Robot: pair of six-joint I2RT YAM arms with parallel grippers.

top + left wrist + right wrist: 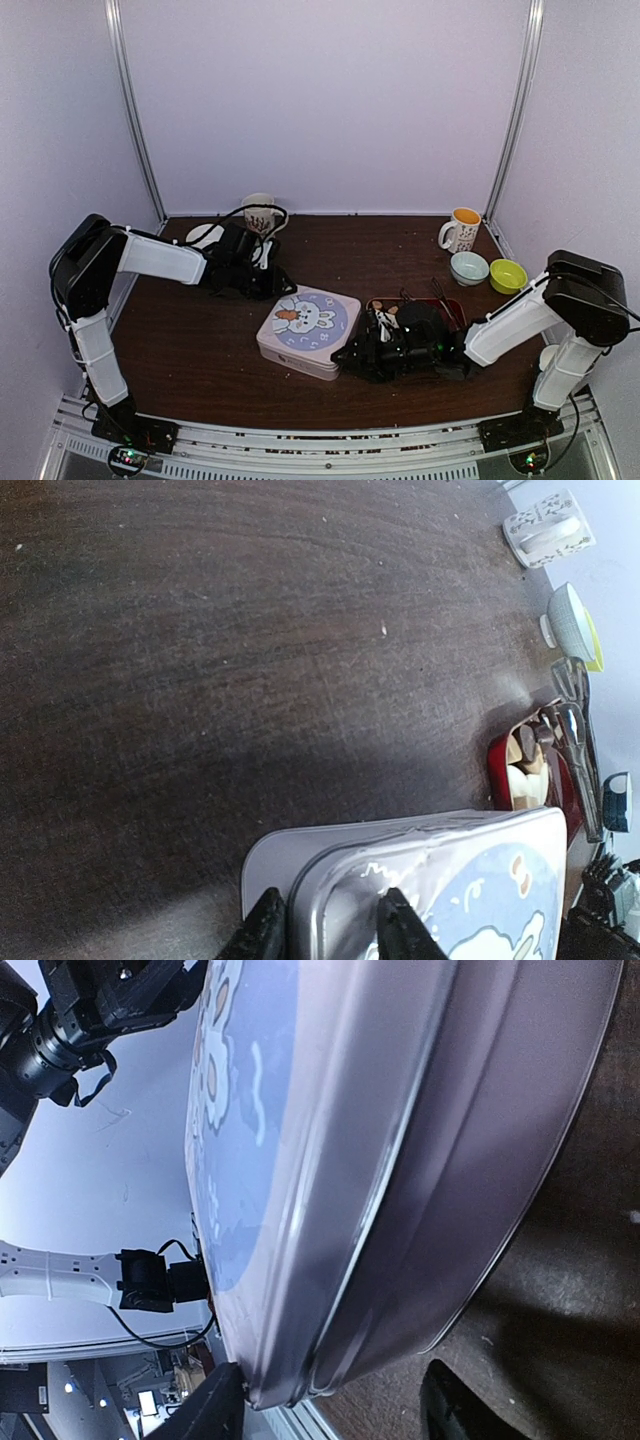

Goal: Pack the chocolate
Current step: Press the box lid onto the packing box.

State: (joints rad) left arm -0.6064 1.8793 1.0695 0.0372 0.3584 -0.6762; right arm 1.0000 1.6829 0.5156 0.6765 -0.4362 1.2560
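Chocolate (522, 768): small tan and cream bits, piled in the red tray (496, 765), just to the right of the tin.
Tin (297, 350): pale box in the middle of the table (190, 345), between the two grippers.
Lid (312, 318): sits on top of the tin, with a blue circle and a white bunny on it.
Left gripper (330, 935): at the far left corner of the tin, pinched on the lid's rim, with one finger (265, 932) on the outer edge and the other on top of the lid.
Right gripper (330, 1415): low by the table at the near right side of the tin, jaws wide apart, holding nothing. The tin's bottom edge is between the fingers (215, 1410). One finger is right by the rim and the other is clear of the tin's wall.
Tongs (578, 760): long and metal, lying at the right side of the red tray.
Orange mug (462, 230): white outside and orange inside, at the far right of the table.
Other mug (262, 213): at the far left, behind the left arm, next to a white plate (203, 236).
Bowls: a light blue bowl (468, 268) and a yellow-green bowl (508, 275), side by side, a bit nearer than the orange mug.
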